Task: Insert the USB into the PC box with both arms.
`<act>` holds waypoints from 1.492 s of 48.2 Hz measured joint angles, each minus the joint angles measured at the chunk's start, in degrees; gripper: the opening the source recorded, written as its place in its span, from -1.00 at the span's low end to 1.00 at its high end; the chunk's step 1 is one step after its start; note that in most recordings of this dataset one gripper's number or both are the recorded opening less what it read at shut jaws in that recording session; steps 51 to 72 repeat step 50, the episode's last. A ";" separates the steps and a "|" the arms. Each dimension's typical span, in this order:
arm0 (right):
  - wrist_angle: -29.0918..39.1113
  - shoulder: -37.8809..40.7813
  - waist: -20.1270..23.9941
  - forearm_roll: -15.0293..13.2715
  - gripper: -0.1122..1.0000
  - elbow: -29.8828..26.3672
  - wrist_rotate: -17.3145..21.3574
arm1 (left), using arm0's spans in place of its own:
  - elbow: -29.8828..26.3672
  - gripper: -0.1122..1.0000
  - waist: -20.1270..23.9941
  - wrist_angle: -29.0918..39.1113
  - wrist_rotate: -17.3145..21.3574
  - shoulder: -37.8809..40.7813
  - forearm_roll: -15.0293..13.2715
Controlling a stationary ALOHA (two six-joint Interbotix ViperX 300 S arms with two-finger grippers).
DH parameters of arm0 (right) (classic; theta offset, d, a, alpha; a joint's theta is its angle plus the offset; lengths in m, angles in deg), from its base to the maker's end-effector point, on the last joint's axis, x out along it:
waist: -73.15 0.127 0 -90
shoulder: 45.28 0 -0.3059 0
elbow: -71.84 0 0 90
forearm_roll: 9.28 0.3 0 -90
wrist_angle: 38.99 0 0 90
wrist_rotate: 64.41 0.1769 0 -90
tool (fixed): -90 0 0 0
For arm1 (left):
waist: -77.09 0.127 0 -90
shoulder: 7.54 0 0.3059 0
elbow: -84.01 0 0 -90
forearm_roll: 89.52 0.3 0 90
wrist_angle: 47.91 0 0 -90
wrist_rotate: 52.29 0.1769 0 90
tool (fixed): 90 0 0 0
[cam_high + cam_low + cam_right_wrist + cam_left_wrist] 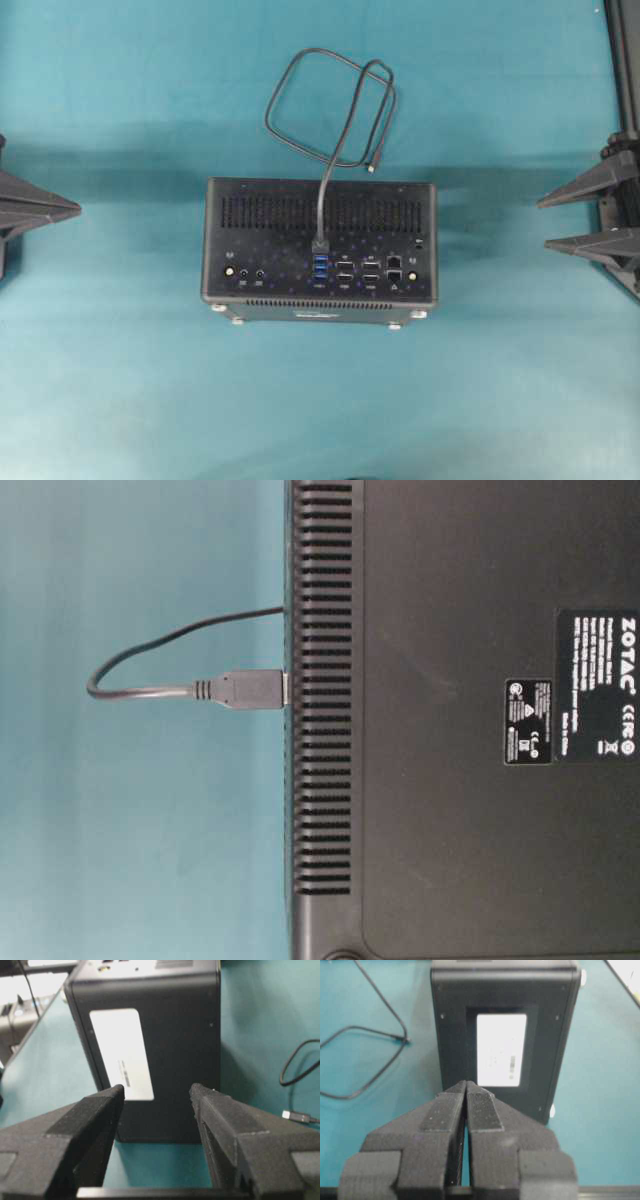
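The black PC box [320,215] stands mid-table with its port face turned up. The USB plug [320,245] sits in the top blue port, and in the table-level view the plug [250,688] meets the box's face [320,730]. The thin black cable loops on the cloth behind the box [330,110], ending in a silvery tip [372,167]. My left gripper [75,210] is shut and empty at the left edge, pointing at the box's side [505,1035]. My right gripper [543,224] is open and empty at the right edge, well short of the box [150,1035].
Teal cloth [320,400] covers the table. The cable loop lies left of the box in the left wrist view [370,1060] and right of it in the right wrist view [295,1065]. A dark frame post [625,60] runs down the far right.
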 measured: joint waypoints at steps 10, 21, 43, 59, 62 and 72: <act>1.32 0.62 -0.18 -2.02 0.40 1.58 -0.26 | 2.55 -0.80 0.09 -0.35 0.09 0.00 -0.09; 1.76 0.62 -0.18 -2.20 0.40 4.66 -0.18 | 3.96 -0.80 0.09 -0.44 0.26 0.09 -0.09; -4.13 0.70 -0.26 -2.11 0.40 7.65 -0.18 | 7.82 -0.80 0.09 -0.79 0.09 0.00 -0.09; -4.13 0.70 -0.18 -2.20 0.40 7.65 -0.18 | 7.82 -0.80 0.09 -0.79 0.09 0.00 -0.09; -4.13 0.70 -0.18 -2.20 0.40 7.65 -0.18 | 7.82 -0.80 0.09 -0.79 0.09 0.00 -0.09; -4.13 0.70 -0.18 -2.20 0.40 7.65 -0.18 | 7.82 -0.80 0.09 -0.79 0.09 0.00 -0.09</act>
